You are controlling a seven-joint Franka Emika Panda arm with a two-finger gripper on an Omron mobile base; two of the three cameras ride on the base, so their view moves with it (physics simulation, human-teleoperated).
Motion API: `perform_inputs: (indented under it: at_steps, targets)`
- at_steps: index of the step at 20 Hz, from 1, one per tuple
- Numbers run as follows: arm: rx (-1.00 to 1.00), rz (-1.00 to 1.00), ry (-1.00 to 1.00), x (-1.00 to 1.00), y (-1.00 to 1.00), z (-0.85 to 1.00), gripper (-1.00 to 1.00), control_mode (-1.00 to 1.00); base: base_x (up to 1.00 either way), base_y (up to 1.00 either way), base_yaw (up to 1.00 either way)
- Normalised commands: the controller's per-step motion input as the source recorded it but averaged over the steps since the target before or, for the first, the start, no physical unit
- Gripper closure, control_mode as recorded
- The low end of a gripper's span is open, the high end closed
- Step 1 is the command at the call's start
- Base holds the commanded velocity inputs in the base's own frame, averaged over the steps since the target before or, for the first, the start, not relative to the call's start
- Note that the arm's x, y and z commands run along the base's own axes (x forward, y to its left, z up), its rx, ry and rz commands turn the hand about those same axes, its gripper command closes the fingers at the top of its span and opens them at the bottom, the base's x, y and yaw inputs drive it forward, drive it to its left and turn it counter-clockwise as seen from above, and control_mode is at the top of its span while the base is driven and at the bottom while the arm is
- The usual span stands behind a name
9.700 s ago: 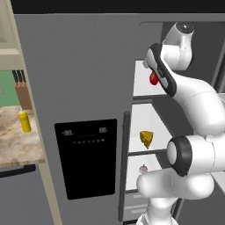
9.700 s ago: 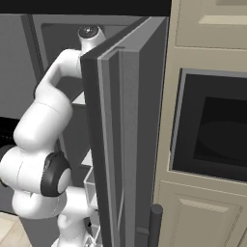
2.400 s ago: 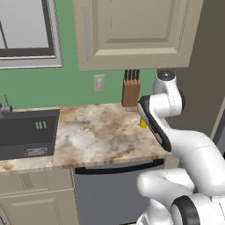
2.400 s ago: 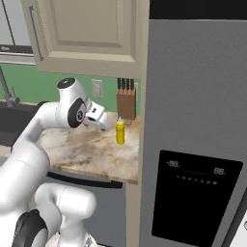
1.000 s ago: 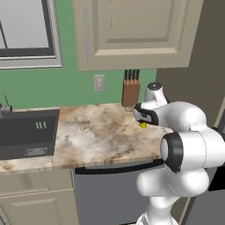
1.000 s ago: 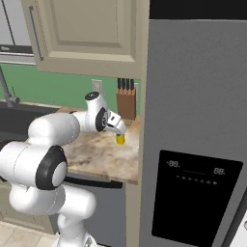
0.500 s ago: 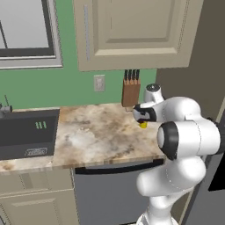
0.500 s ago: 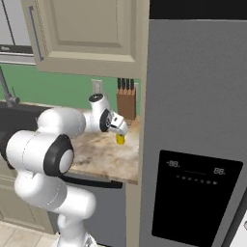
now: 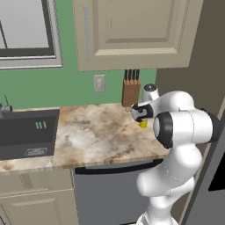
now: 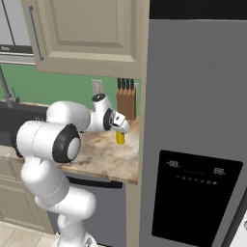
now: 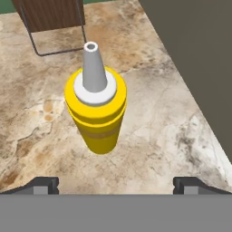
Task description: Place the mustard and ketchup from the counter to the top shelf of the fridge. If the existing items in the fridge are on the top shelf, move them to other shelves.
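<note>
The mustard (image 11: 95,108) looks light, smooth and slippery, so best gripped mid-body; the hand (image 11: 116,183) hangs wide open above it, empty.

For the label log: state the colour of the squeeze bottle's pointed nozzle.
Pale grey, on the yellow mustard squeeze bottle; clearest in the hand view.

"88" twice, fridge dispenser panel (image 10: 198,204)

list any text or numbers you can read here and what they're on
"88" twice, as pale digits on the black dispenser panel of the fridge; the small marks under them are too small to read.
The mustard carries no label.
The green marks on the dark sink unit are too blurred to read.
</note>
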Motion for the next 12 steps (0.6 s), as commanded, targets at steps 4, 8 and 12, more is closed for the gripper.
perform_inputs:
  at_steps: [4,8,12]
  targets:
    - [0.0,0.0,-0.03,0.25,0.0,-0.05,-1.0,-1.0,0.0,0.0,0.0]
    - [0.0,0.0,-0.02,0.22,0.0,-0.04,-1.0,-1.0,0.0,0.0,0.0]
    - [0.0,0.0,-0.04,0.18,0.0,-0.09,-1.0,-1.0,0.0,0.0,0.0]
